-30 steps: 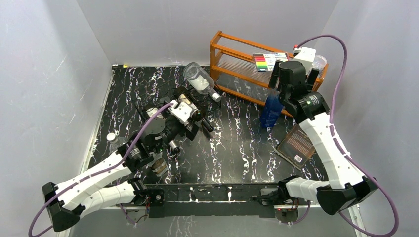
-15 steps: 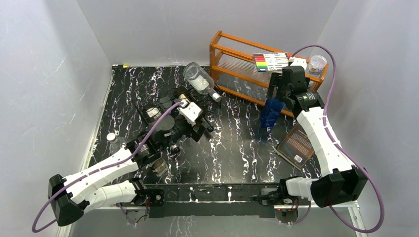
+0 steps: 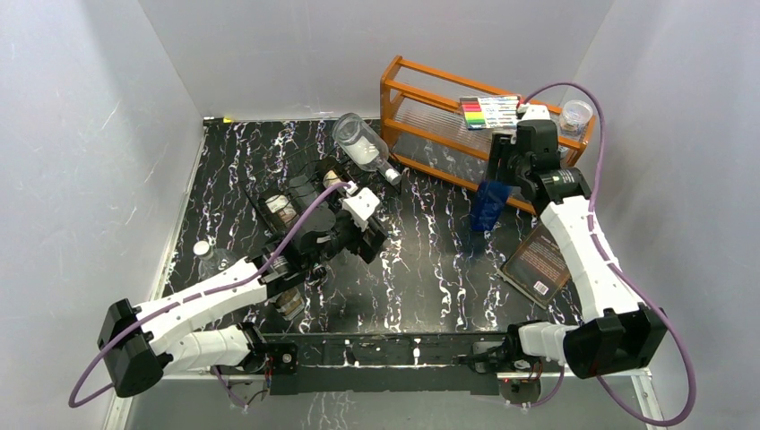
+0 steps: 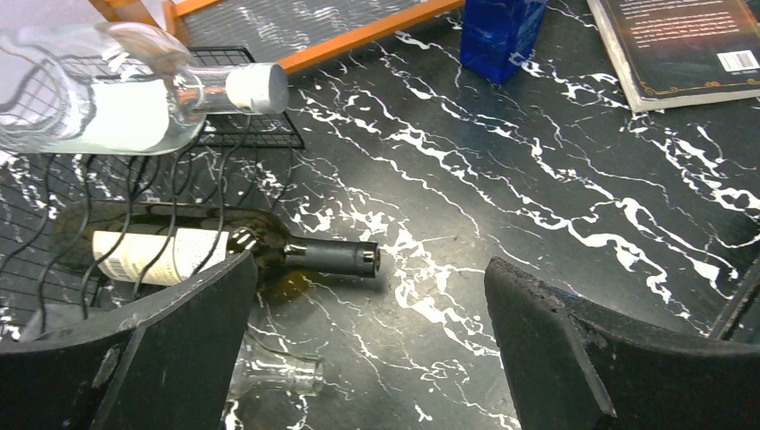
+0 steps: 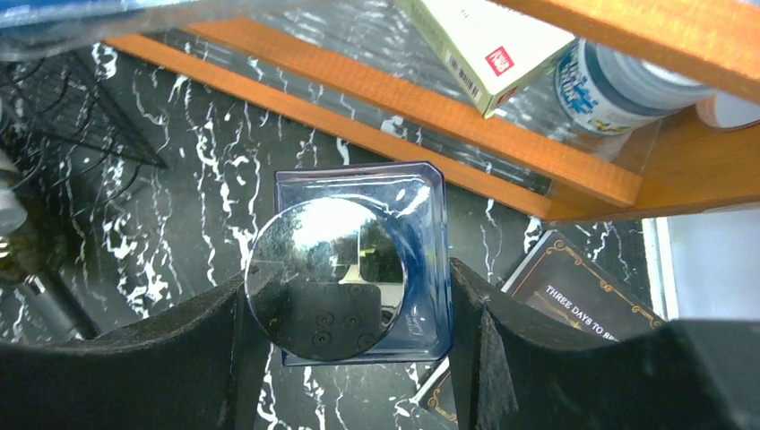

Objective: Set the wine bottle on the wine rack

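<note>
Three bottles are at the low black wire wine rack. The dark green glass wine bottle with the cream label lies on its side low in the rack. Its body sits behind the wire loops and its black-capped neck pokes out over the black marbled table. Above it, a clear glass bottle with a silver cap lies across the rack's top.

The left gripper hovers well above the wine bottle's neck, jaws spread wide, empty and touching nothing.

On the other side, the right gripper straddles a blue translucent square bottle with a mirrored round cap. One finger sits close against each side wall, but whether they press on it cannot be told.

Just behind that bottle stands the orange wooden two-tier shelf, carrying a white carton and a small jar. A dark-covered book lies flat near the blue bottle. A clear glass bottle's neck pokes out by the left gripper's finger.
</note>
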Available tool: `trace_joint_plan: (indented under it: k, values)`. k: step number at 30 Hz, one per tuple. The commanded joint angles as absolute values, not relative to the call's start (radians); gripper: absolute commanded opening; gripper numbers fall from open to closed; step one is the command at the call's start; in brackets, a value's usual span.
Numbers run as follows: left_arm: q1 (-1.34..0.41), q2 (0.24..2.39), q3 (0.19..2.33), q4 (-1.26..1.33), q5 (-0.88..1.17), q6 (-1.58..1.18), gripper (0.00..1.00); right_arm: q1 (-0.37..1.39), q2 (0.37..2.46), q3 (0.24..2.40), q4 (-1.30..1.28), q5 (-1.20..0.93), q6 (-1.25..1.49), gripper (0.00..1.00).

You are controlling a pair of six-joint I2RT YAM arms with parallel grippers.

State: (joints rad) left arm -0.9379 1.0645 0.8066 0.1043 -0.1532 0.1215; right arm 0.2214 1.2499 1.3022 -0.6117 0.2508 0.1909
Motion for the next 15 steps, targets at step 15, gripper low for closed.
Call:
trace_joint_plan:
  k: [15]
  values:
    - [-0.937, 1.12, 0.826, 0.174, 0.052, -0.087, 0.98, 0.222, 0.953, 1.24, -0.596, -0.215, 0.314, 0.27]
